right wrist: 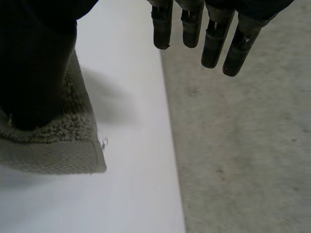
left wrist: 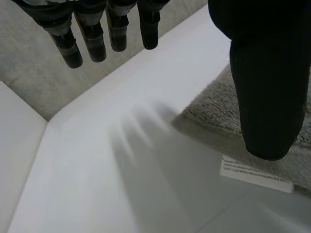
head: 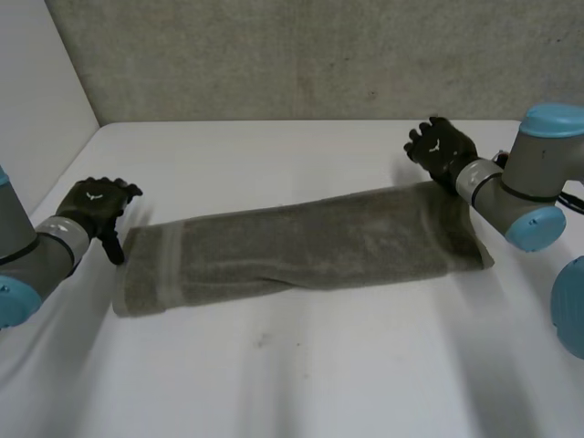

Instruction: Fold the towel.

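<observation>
White table (head: 301,383) surrounds towel (head: 301,246); left hand (head: 91,206), right hand (head: 442,147) at ends.

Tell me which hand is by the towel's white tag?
The left hand: the white tag lies at the edge of the towel beside its thumb. The right hand is at the towel's other end.

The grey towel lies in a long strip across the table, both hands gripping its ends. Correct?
Not gripping. The towel lies in a strip, but the left hand and right hand are open at its ends, holding nothing, as both wrist views show.
</observation>
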Tool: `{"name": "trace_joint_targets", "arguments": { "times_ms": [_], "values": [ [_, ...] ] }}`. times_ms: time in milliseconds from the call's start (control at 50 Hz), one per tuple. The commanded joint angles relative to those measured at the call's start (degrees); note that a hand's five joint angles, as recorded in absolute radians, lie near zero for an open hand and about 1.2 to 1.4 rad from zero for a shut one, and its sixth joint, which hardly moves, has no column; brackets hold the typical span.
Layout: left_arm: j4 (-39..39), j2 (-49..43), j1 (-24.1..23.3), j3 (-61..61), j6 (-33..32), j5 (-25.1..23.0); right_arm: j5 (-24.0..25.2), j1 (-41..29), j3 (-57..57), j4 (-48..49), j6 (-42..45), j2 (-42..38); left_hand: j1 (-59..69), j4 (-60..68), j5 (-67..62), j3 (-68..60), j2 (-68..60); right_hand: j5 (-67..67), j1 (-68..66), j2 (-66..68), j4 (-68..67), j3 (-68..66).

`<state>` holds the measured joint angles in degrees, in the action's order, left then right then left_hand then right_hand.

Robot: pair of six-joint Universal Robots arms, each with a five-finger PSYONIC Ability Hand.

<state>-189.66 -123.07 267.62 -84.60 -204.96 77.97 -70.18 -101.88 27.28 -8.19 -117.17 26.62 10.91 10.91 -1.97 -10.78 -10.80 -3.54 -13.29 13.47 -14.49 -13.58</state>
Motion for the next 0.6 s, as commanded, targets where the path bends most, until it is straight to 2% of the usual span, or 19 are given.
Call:
{"name": "trace_joint_targets", "arguments": {
  "times_ms": [20,100,140,160,180,200,240,280,300,320,340,360,380,400,420,440,600],
  "values": [
    [0.43,5.28,-0.26,-1.61,0.44,0.34,-0.48,0.72,2.5,-0.15,-3.22,6.5,0.82,0.82,0.25,-0.95,-0.92,3.54,3.29,-3.47,4.49,3.58],
    [0.34,8.02,-0.78,-3.64,0.44,0.16,1.1,0.98,6.82,-0.07,-9.83,11.35,1.16,1.16,-0.09,-1.29,-1.26,3.54,3.29,-3.47,4.49,3.58],
    [0.08,10.47,-0.96,-5.74,0.44,-0.01,4.24,2.9,9.71,1.59,-19.45,15.38,1.66,1.66,-0.6,-1.79,-1.77,3.54,3.29,-3.47,4.49,3.58],
    [0.08,10.48,-0.96,-5.75,0.44,-0.01,4.27,2.92,9.72,1.6,-19.5,15.4,1.66,1.66,-0.6,-1.79,-1.77,3.54,3.29,-3.47,4.49,3.58],
    [-0.01,11.35,-1.22,-6.62,0.44,-0.1,6.96,3.87,10.07,3.08,-23.24,15.22,1.66,1.66,-0.6,-1.79,-1.77,3.54,3.29,-3.47,4.49,3.58],
    [-0.01,11.36,-1.22,-6.63,0.44,-0.1,6.99,3.88,10.07,3.1,-23.28,15.22,1.66,1.66,-0.6,-1.79,-1.77,3.54,3.29,-3.47,4.49,3.58],
    [-0.1,12.15,-1.57,-7.68,0.44,-0.19,10.14,4.32,10.86,5.46,-25.91,14.52,1.66,1.66,-0.6,-1.79,-1.77,3.54,3.29,-3.47,4.49,3.58],
    [-0.18,12.24,-2.01,-8.12,0.44,-0.19,10.42,4.32,11.04,5.82,-25.48,14.08,1.66,1.66,-0.6,-1.79,-1.77,1.83,1.58,-1.76,2.78,1.87],
    [-0.19,12.24,-2.19,-8.56,0.44,-0.19,9.98,4.32,10.95,5.82,-24.69,13.64,1.66,1.66,-0.6,-1.79,-1.77,-12.55,-12.79,12.61,-11.59,-12.51],
    [-0.19,12.24,-2.19,-8.56,0.44,-0.19,9.98,4.32,10.95,5.82,-24.69,13.64,1.66,1.66,-0.6,-1.79,-1.77,-12.69,-12.94,12.76,-11.74,-12.65],
    [-0.19,12.24,-2.28,-8.91,0.44,-0.19,9.46,4.32,10.6,5.82,-23.9,13.38,1.66,1.66,-0.6,-1.79,-1.77,-34.18,-34.42,34.24,-33.22,-34.14],
    [-0.19,12.24,-2.28,-8.91,0.44,-0.19,9.45,4.32,10.6,5.82,-23.9,13.37,1.66,1.66,-0.6,-1.79,-1.77,-34.39,-34.64,34.46,-33.44,-34.35],
    [-0.19,12.15,-2.28,-9.26,0.44,-0.19,8.93,4.32,10.43,5.73,-23.29,13.03,1.66,1.66,-0.6,-1.79,-1.77,-33.39,-33.64,33.46,-32.44,-33.35],
    [-0.19,12.06,-2.28,-9.53,0.44,-0.19,8.49,4.5,10.16,5.65,-23.11,12.5,1.83,1.83,-0.76,-1.96,-1.93,-17.06,-17.31,17.13,-16.11,-17.02],
    [-0.19,12.06,-2.28,-9.53,0.44,-0.19,8.48,4.5,10.16,5.65,-23.1,12.5,1.83,1.83,-0.76,-1.96,-1.93,-16.9,-17.15,16.97,-15.95,-16.86],
    [-0.19,11.98,-2.28,-9.7,0.44,-0.19,7.88,4.67,10.16,5.56,-23.02,12.15,1.83,1.83,-0.76,-1.96,-1.93,3.54,3.29,-3.47,4.49,3.58],
    [-0.19,12.15,-2.37,-10.41,0.44,-0.28,4.8,4.85,12.18,2.93,-23.37,13.2,1.83,1.83,-0.76,-1.96,-1.93,3.54,3.29,-3.47,4.49,3.58]
  ]
}}
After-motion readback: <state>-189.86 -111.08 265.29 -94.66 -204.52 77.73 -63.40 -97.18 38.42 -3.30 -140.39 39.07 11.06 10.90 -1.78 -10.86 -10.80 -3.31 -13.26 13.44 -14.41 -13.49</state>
